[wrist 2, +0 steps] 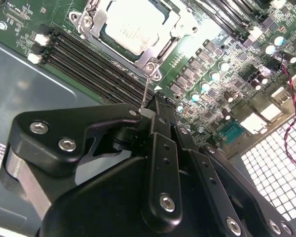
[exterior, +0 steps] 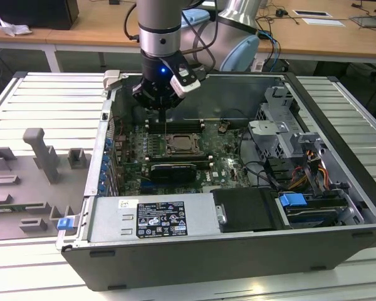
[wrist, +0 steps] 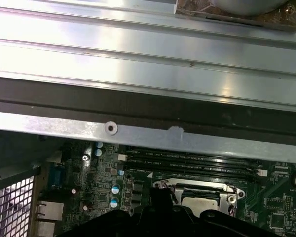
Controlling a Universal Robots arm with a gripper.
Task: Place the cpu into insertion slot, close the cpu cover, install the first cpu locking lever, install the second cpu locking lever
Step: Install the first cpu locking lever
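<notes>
The second wrist view is showing the cpu already sitting in the insertion slot, its pale metal top framed by the cpu cover, which is looking closed down around it. So the first two steps are appearing done. The hand is hanging just beside the socket's corner, its fingers drawn together beside a thin wire rod that is running toward a screw at that corner; I am taking this for a locking lever, so the lever work is looking under way, not finished. Whether either lever is latched, I cannot tell. In the exterior view the hand is hovering inside the open computer case, above the socket on the green motherboard.
</notes>
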